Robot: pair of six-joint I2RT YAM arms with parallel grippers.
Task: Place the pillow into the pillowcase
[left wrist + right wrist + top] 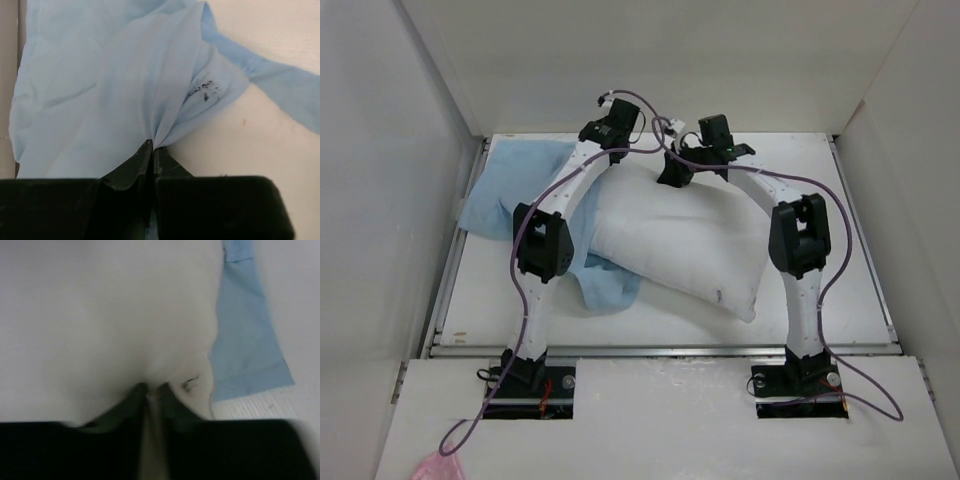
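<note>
We see bright, even, diffuse light overhead, with faint soft shadows. Our right wrist view blurs the pillow [100,315]; the left wrist view shows the pillowcase [90,90] sharply.

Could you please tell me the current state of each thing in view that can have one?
pillow: outside the pillowcase, lying over part of it, one edge being pinched.
pillowcase: rumpled, spread on the table, partly under the pillow, one fold pinched.
left pincer: shut on the pillowcase.
right pincer: closing on the pillow.
</note>
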